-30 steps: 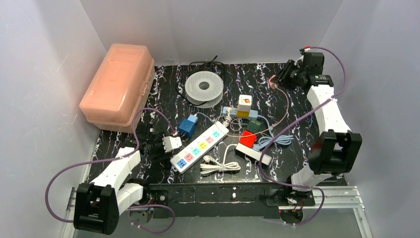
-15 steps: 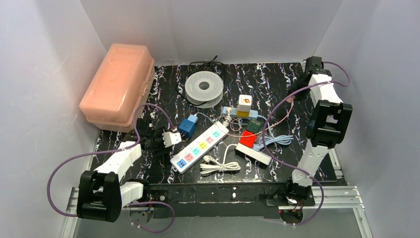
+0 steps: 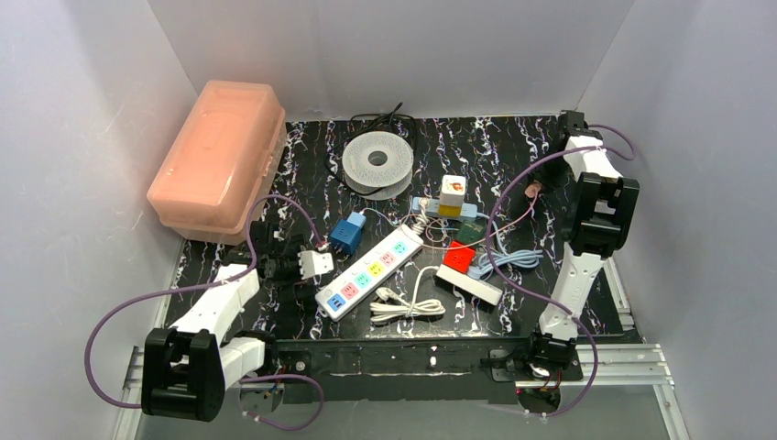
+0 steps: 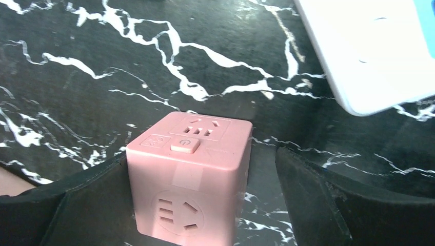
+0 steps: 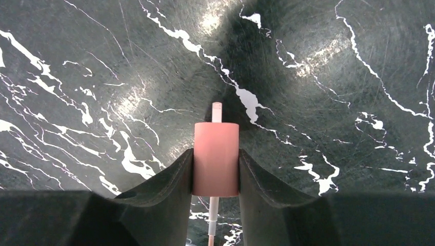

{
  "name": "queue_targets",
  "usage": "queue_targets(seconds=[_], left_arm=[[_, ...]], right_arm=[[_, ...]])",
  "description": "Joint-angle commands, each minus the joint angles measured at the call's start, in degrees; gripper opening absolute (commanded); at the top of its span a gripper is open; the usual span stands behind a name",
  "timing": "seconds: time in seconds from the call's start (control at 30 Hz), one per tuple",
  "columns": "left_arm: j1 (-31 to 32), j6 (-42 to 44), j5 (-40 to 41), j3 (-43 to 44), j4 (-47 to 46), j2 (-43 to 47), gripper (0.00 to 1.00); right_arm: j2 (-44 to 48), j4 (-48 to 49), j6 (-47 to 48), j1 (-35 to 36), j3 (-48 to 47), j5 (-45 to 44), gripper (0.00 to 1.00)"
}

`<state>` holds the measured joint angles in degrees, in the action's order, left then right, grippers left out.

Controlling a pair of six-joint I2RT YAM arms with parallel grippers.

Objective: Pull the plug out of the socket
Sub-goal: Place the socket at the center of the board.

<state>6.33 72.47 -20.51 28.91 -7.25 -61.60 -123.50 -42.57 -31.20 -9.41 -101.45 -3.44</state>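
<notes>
The socket (image 4: 191,174) is a pale pink cube standing on the black marbled mat, with its empty outlet facing the left wrist camera. My left gripper (image 4: 201,169) is open around it: the left finger (image 4: 87,205) lies against its side and the right finger (image 4: 318,200) stands clear of it. From above, the socket (image 3: 318,264) is mostly hidden under the left gripper (image 3: 295,267). The plug (image 5: 216,159) is a pink cylinder with pins pointing away, free of the socket. My right gripper (image 5: 216,154) is shut on it, low over the mat at the far right (image 3: 534,190).
A peach lidded box (image 3: 218,156) fills the back left and a filament spool (image 3: 377,161) lies at the back. Mid-mat are a white power strip (image 3: 369,271), a blue cube (image 3: 347,234), a yellow-white cube (image 3: 452,194), a red cube (image 3: 459,256) and a coiled white cable (image 3: 408,302).
My left jaws have opened and let go of the socket. The right arm has folded back, bringing the plug from the far right corner nearer and lower over the mat.
</notes>
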Motion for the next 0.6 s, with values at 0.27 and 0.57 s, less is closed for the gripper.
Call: queue_targets(seconds=[0.27, 0.57], left_arm=[[-0.3, -10.1, -4.6, 11.7, 22.7, 0.4, 0.98], [-0.3, -23.0, -5.6, 25.4, 31.9, -3.5, 0.98]], right_arm=[[2.7, -4.8, 4.4, 3.2, -5.2, -6.4, 0.80], [21.5, 0.5, 3.3, 10.1, 2.5, -11.9, 0.86]])
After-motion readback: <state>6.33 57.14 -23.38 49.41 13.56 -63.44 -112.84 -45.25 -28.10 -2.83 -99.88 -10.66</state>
